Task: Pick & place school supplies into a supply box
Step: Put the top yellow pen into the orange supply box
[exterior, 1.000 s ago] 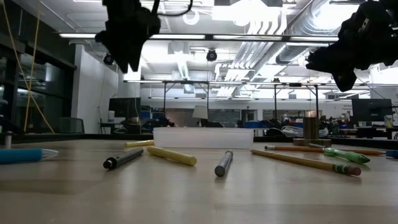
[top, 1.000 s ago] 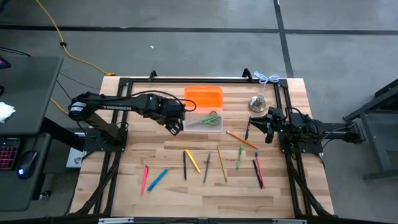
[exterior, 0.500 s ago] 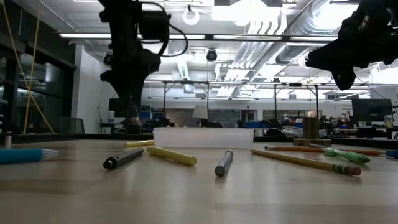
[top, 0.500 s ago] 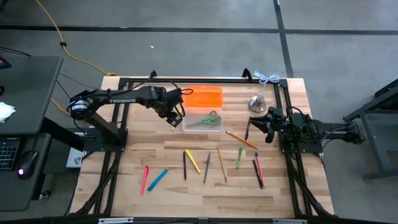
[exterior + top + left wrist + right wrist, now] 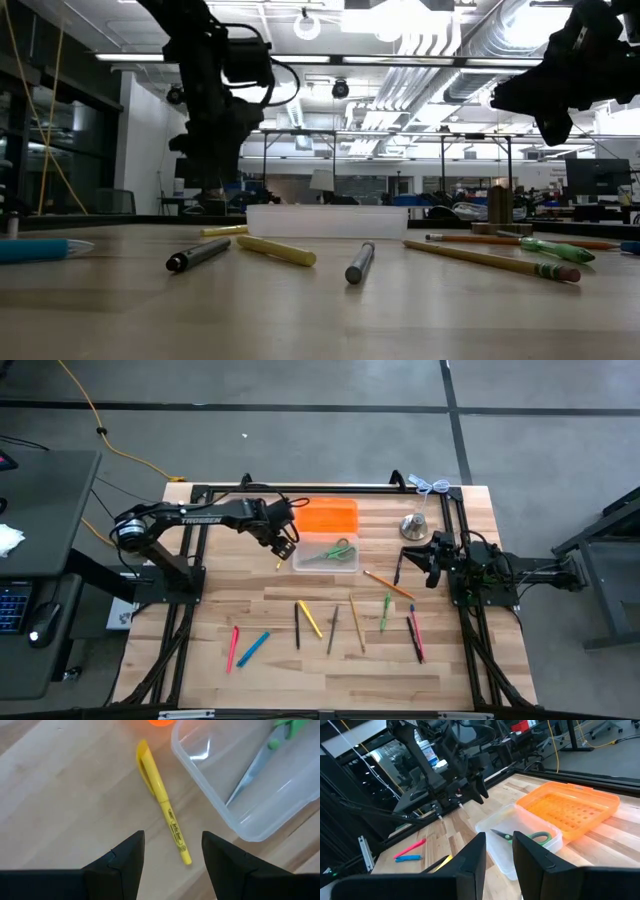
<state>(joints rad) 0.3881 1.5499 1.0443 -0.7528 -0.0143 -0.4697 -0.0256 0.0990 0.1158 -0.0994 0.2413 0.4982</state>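
Overhead, left pincer (image 5: 172, 851) hangs spread (empty) — above yellow highlighter (image 5: 163, 800).

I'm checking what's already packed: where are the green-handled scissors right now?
In the high view the scissors lie inside the clear supply box, in front of the orange piece, near the left gripper.

Overhead room light is even and bright on the table (image 5: 330, 595) in the high view, with soft, short shadows. The low view is backlit: ceiling lights (image 5: 420, 25) blow out to white glare, both arms read as black silhouettes, and the nearest tabletop is out of focus. Left wrist view is sharp, with a white glare spot on the supply box (image 5: 200, 750) rim; right wrist view shows wide-angle bending and a dark, soft background.
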